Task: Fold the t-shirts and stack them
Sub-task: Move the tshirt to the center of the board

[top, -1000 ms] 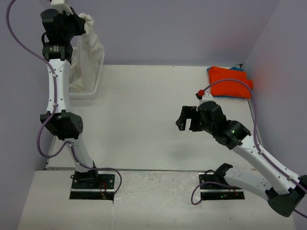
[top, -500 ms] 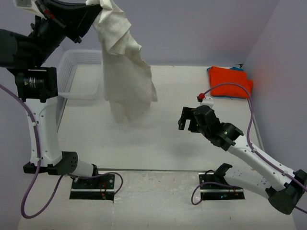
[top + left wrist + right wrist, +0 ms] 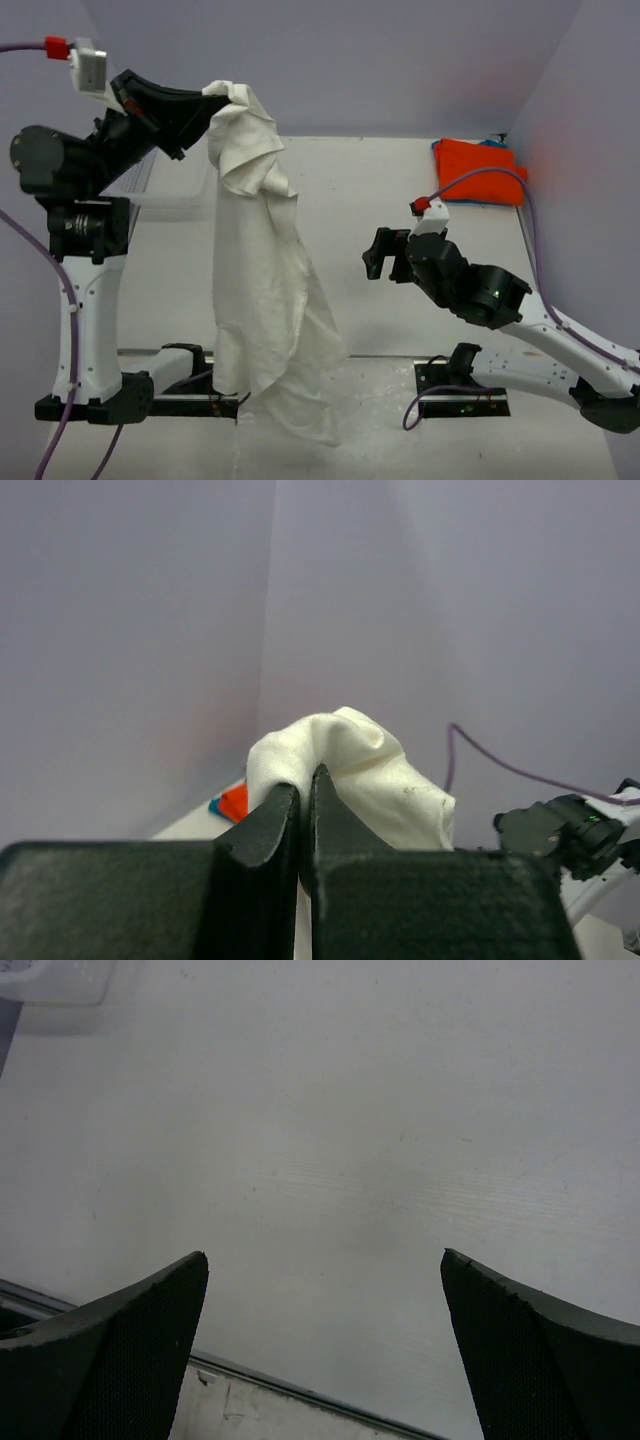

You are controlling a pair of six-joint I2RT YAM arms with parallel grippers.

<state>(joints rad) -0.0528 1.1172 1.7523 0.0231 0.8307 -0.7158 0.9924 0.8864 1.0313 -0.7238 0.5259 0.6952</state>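
Note:
My left gripper [image 3: 212, 105] is raised high at the left and shut on the top of the cream t-shirt [image 3: 268, 290], which hangs down in a long drape to the table's near edge. In the left wrist view the cloth [image 3: 350, 770] bunches above the closed fingers [image 3: 270, 825]. The folded orange t-shirt [image 3: 478, 170] lies at the far right corner, with a blue edge [image 3: 492, 143] showing behind it. My right gripper [image 3: 385, 252] is open and empty above the table's middle right; its fingertips [image 3: 160, 1305] frame bare table.
The white mesh basket [image 3: 172, 205] stands at the far left, mostly hidden behind my left arm and the hanging shirt. A metal strip [image 3: 380, 355] marks the table's near edge. Purple walls close in at the back and right.
My left arm has lifted the cream shirt out of the basket and swung it forward toward the near edge; the shirt now hangs full length. My right gripper has risen slightly and stayed open.

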